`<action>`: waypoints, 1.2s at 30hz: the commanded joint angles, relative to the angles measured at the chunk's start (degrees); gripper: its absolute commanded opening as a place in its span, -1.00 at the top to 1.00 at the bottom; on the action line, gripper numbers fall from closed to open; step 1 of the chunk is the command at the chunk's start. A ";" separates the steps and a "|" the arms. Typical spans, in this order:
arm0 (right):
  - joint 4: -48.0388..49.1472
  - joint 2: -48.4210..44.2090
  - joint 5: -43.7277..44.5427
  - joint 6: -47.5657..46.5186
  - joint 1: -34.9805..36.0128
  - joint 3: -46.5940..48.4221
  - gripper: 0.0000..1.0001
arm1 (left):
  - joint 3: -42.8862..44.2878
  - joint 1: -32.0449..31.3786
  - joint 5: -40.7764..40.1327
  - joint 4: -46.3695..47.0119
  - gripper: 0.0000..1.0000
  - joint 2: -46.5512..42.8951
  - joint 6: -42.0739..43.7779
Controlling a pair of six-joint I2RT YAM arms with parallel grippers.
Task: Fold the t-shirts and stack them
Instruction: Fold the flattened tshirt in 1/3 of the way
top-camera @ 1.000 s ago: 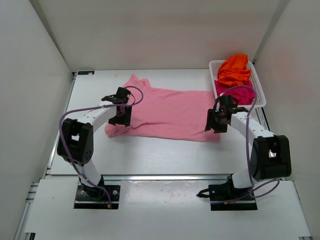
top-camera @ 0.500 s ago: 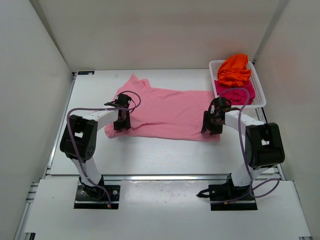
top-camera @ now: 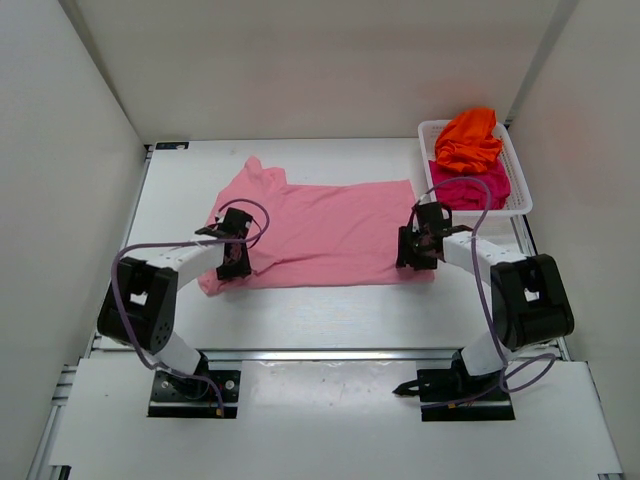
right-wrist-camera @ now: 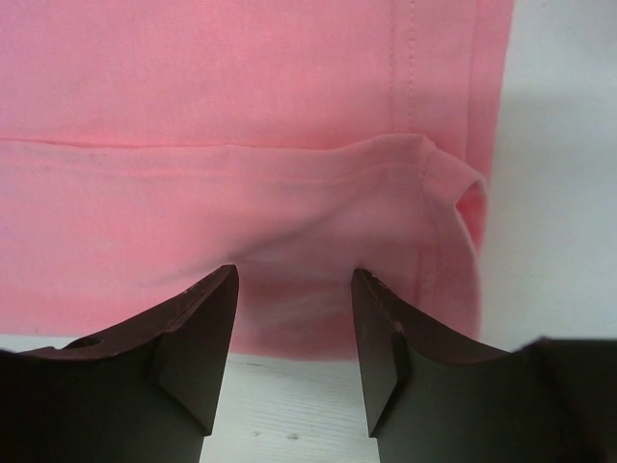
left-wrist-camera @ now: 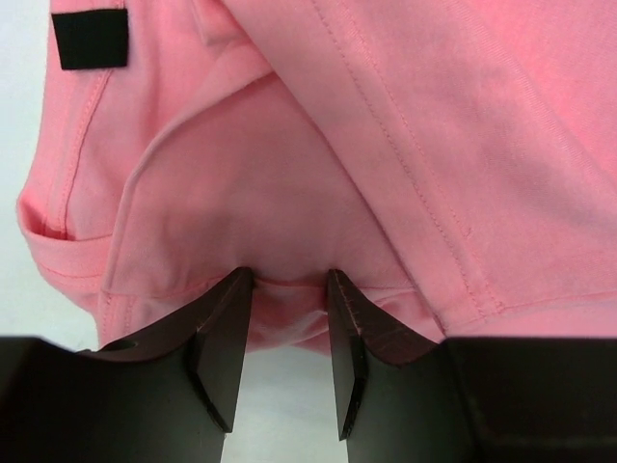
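Observation:
A light pink t-shirt (top-camera: pixel 320 225) lies on the table with its near side folded over, collar to the far left. My left gripper (top-camera: pixel 233 263) presses on its near-left sleeve corner. In the left wrist view the left gripper (left-wrist-camera: pixel 287 280) is open, its jaws partly apart with a wrinkle of the pink t-shirt (left-wrist-camera: pixel 289 174) between the tips. My right gripper (top-camera: pixel 413 257) rests on the near-right hem corner. In the right wrist view the right gripper (right-wrist-camera: pixel 294 280) is open, tips on the pink t-shirt (right-wrist-camera: pixel 241 193). An orange t-shirt (top-camera: pixel 468 140) lies on a magenta t-shirt (top-camera: pixel 470 190).
The orange and magenta shirts sit in a white mesh basket (top-camera: pixel 522 185) at the far right corner, just behind my right arm. White walls close in the table on the left, back and right. Bare table shows along the near edge in front of the pink shirt.
The pink shirt has slid left and slightly toward the near edge, along with both grippers. The left jaws have narrowed over a wrinkle of fabric. The right jaws kept their width.

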 commanded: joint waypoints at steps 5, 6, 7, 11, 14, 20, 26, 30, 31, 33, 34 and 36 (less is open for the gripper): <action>-4.66 -1.36 0.92 3.87 4.63 -3.93 0.02 | -9.28 2.33 -2.57 -8.37 0.05 -8.25 0.39; -4.93 -1.62 1.53 3.71 5.33 -4.46 0.01 | -9.03 2.33 -2.75 -8.72 0.05 -9.56 0.30; -5.10 -2.76 1.36 4.49 6.20 -4.81 0.02 | -8.94 2.07 -3.01 -9.51 0.04 -10.88 0.30; -6.51 -5.39 1.88 6.78 7.79 -7.18 0.02 | -10.16 2.16 -2.66 -9.34 -0.02 -12.82 0.39; -6.86 -8.21 1.36 8.97 8.32 -9.90 0.02 | -9.73 2.24 -2.49 -9.34 -0.04 -13.88 0.74; -8.53 -15.06 -0.40 9.51 9.46 -12.55 0.01 | -8.85 5.31 1.81 -8.29 -0.05 -17.64 2.50; -11.52 -21.66 -1.54 10.03 8.77 -10.01 0.02 | -6.31 11.02 9.36 -8.99 -0.17 -27.92 5.48; -12.83 -22.37 -2.24 8.64 6.13 -5.80 0.03 | -1.39 12.79 12.10 -11.18 -0.18 -30.49 6.54; -13.19 -22.37 -2.25 7.76 5.52 -5.17 0.02 | 0.97 13.22 12.63 -11.45 -0.18 -30.32 6.63; -12.41 -19.83 -1.99 7.05 3.24 -0.88 0.01 | 7.03 12.70 13.68 -11.71 -0.18 -27.17 6.28; -12.49 -17.38 -2.25 6.70 2.27 -0.08 0.01 | 8.45 12.09 14.12 -10.85 -0.18 -25.93 5.93; -11.09 -13.69 -1.73 6.08 1.21 5.26 0.01 | 14.41 11.12 14.30 -8.74 -0.22 -20.50 5.75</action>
